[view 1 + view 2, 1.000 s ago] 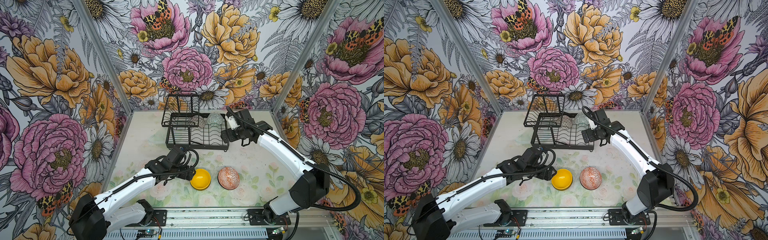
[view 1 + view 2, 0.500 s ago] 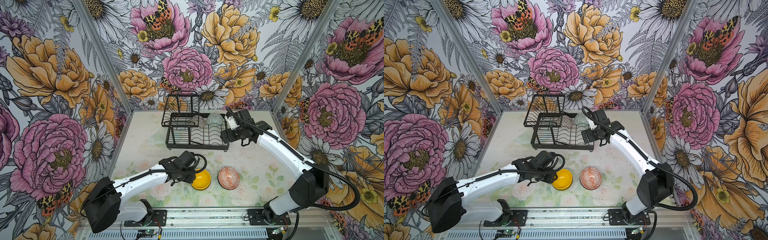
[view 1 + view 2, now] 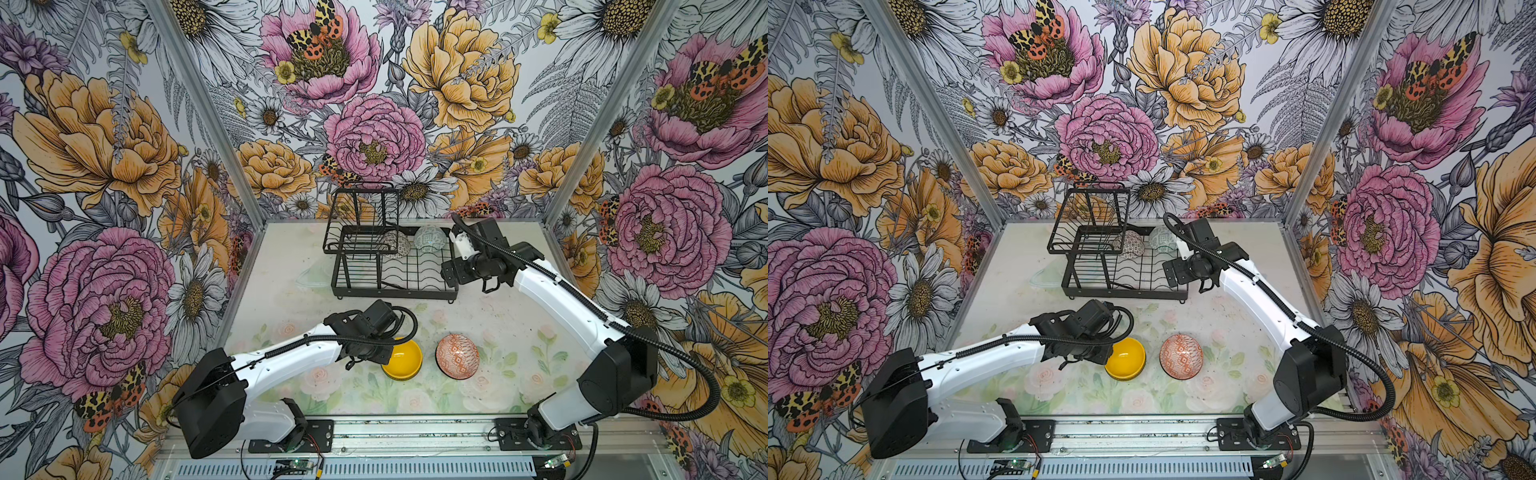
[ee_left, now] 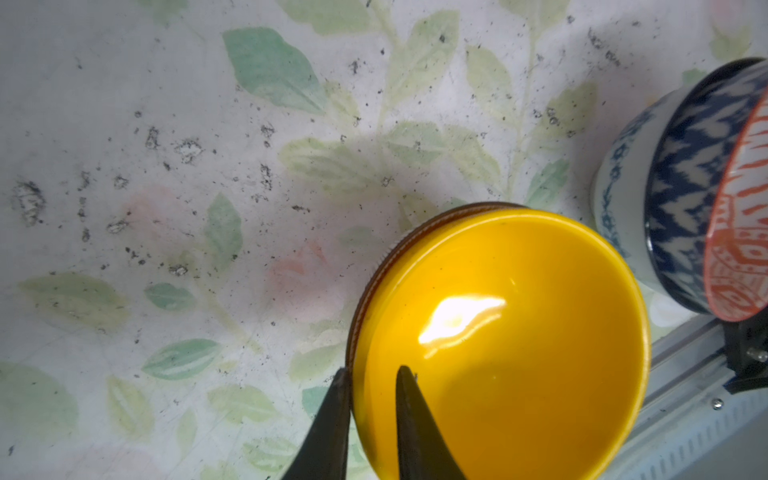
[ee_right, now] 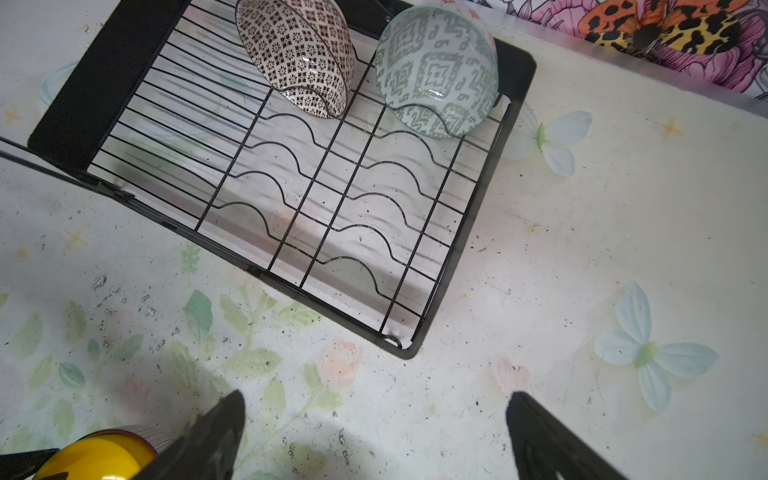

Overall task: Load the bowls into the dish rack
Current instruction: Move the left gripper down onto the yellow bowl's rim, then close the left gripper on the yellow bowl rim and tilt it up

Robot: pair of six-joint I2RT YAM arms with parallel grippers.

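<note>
Noted left gripper (image 4: 372, 370) pinching yellow bowl (image 4: 498, 332) at rim (one finger inside, one outside), right gripper (image 5: 374, 399) wide open beside dish rack (image 5: 104, 83).

Bright, even light casts soft shadows, with white glare inside the yellow bowl (image 4: 461, 320).

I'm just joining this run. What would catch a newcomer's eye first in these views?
The bright yellow bowl at the table's front stands out first, with the left hand pinching its rim, one finger inside and one outside. Right beside it sits the orange-white bowl. At the back, the black dish rack holds a black-white bowl and a pale green bowl on edge, and the right hand is open at the rack's right end.
</note>
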